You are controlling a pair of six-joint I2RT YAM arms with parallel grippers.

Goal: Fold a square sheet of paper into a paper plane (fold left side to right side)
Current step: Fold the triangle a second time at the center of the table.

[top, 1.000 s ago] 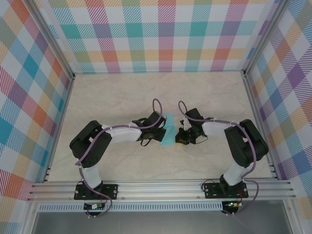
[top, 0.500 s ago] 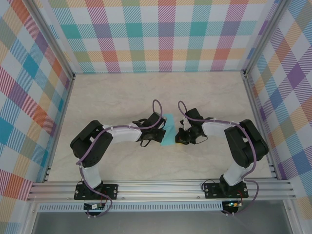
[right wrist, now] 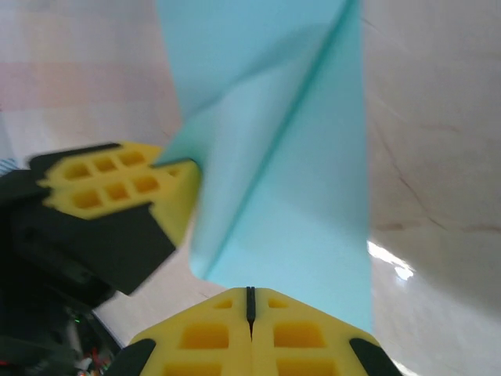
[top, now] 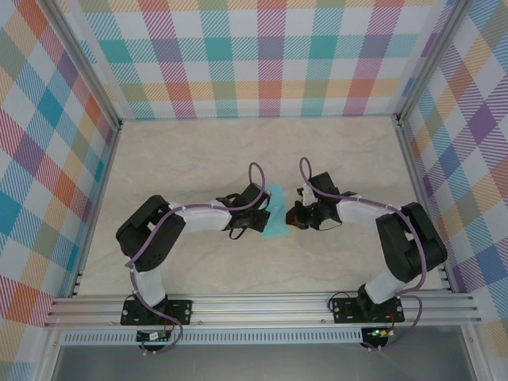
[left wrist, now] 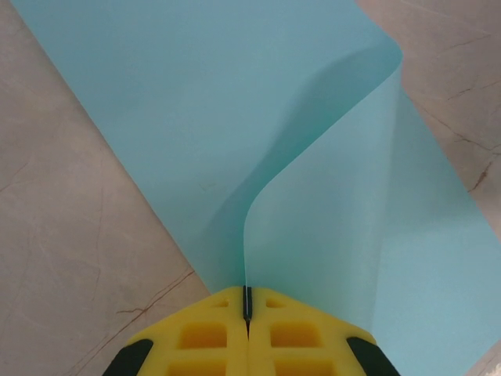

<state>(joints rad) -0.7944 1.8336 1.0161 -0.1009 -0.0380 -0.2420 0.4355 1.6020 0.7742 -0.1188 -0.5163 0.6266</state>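
We're mid-fold: left hand (left wrist: pixel 246 296) pinches the square sheet of paper (left wrist: pixel 235 117) by its lifted edge, right hand (right wrist: pixel 250 296) clenched alongside, crease not yet pressed.

Robot lab test cell, not a lived-in room. Bench boxed in on the left, far and right sides by panels (top: pixel 270 55) printed in pastel check, like a backdrop. Bare aluminium frame posts (top: pixel 79 63) at the corners. Slotted aluminium rail (top: pixel 262 305) along the near edge. Two small arms, left (top: pixel 198 216) and right (top: pixel 365 210), bolted to it on black plates (top: pixel 156 311). Loose purple cables (top: pixel 254 171) along each arm. Exposed circuit board (top: pixel 155 336) below the rail. Tabletop (top: pixel 198 151) pale marble-look.
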